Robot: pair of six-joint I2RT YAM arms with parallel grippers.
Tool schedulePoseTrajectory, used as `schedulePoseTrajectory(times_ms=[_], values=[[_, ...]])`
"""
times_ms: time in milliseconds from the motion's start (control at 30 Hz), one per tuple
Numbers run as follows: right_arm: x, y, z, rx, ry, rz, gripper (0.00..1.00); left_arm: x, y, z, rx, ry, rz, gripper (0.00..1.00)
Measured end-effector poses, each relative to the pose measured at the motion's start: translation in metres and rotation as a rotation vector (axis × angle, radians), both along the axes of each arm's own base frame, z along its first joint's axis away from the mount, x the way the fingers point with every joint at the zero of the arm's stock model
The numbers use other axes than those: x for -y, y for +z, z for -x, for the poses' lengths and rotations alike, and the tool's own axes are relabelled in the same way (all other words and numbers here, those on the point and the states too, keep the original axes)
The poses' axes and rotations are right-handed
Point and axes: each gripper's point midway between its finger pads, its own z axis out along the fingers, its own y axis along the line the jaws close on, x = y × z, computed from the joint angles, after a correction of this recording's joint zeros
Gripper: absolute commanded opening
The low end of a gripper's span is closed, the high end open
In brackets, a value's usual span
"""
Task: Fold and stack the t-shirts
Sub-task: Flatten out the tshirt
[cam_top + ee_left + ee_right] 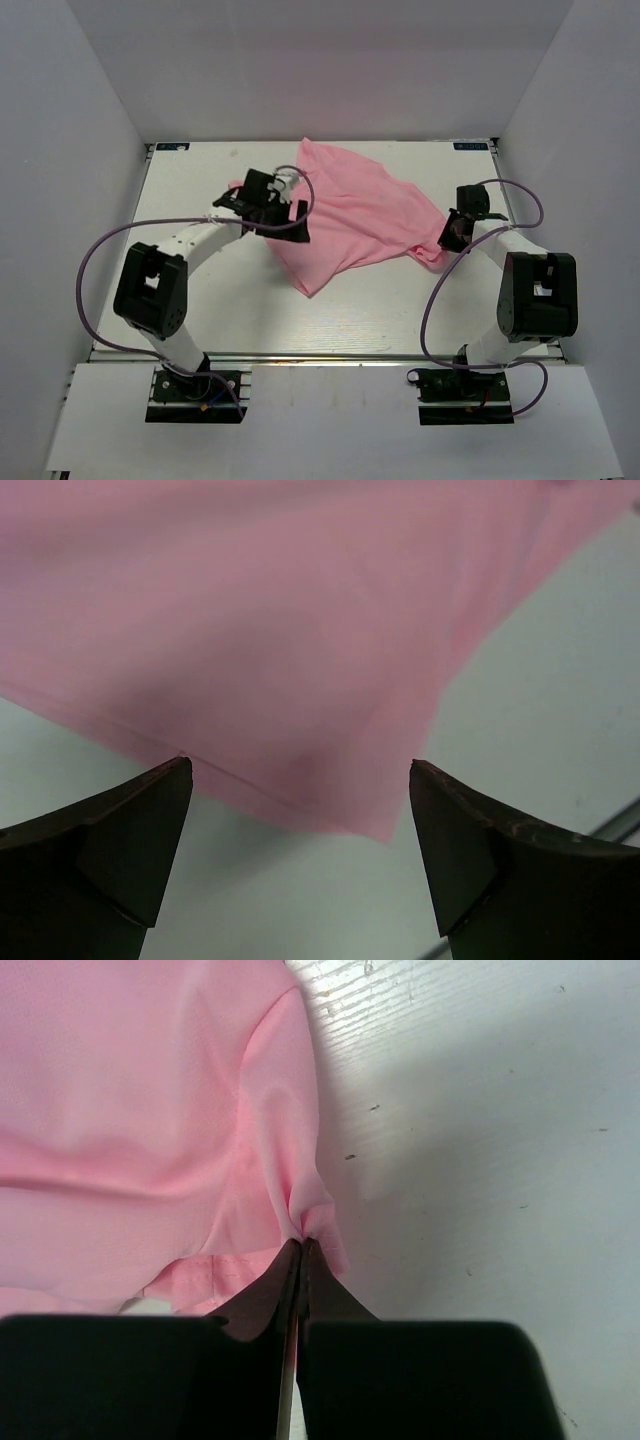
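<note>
A light pink t-shirt (355, 215) lies crumpled and partly spread on the white table, from the back middle toward the front. My left gripper (283, 215) is open above the shirt's left edge; in the left wrist view its fingers stand wide apart with the shirt's hemmed corner (300, 680) just beyond them. My right gripper (447, 243) is at the shirt's right end. In the right wrist view it (302, 1245) is shut on a pinched fold of the shirt (150, 1110), which bunches at the fingertips.
The white table (200, 290) is walled by white panels left, right and behind. The table's front edge rail (320, 357) runs just ahead of the arm bases. Purple cables loop beside both arms.
</note>
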Motion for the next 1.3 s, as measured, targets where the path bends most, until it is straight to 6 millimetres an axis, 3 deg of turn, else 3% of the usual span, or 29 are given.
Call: schedulePoseTrajectory(times_ms=[167, 300, 500, 733, 833, 867, 967, 1033, 1067, 1300], values=[[-0.004, -0.001, -0.001, 0.007, 0.012, -0.02, 0.0, 0.025, -0.023, 0.073, -0.114, -0.101, -0.05, 1.0], [-0.007, -0.004, 0.001, 0.007, 0.021, -0.035, 0.0, 0.042, -0.036, 0.107, -0.18, -0.165, -0.077, 1.0], [-0.01, -0.008, 0.004, 0.0, 0.027, -0.046, 0.0, 0.065, -0.053, 0.136, -0.237, -0.24, -0.105, 1.0], [-0.01, -0.008, 0.004, 0.001, 0.027, -0.047, 0.0, 0.058, -0.081, 0.149, -0.31, -0.214, -0.201, 0.89], [-0.01, -0.008, 0.004, 0.002, 0.028, -0.05, 0.0, 0.056, -0.082, 0.147, -0.302, -0.195, -0.219, 0.73], [-0.01, -0.007, 0.003, 0.003, 0.029, -0.051, 0.0, 0.056, -0.083, 0.146, -0.298, -0.187, -0.228, 0.63], [-0.012, -0.007, 0.003, 0.006, 0.034, -0.059, 0.0, 0.055, -0.085, 0.145, -0.295, -0.171, -0.245, 0.5], [-0.013, -0.007, 0.003, 0.007, 0.037, -0.063, 0.0, 0.056, -0.086, 0.143, -0.29, -0.164, -0.251, 0.27], [-0.013, -0.007, 0.002, 0.008, 0.037, -0.064, 0.0, 0.056, -0.086, 0.141, -0.28, -0.167, -0.256, 0.01], [-0.013, -0.007, 0.002, 0.01, 0.037, -0.064, 0.0, 0.057, -0.077, 0.129, -0.245, -0.13, -0.272, 0.0]])
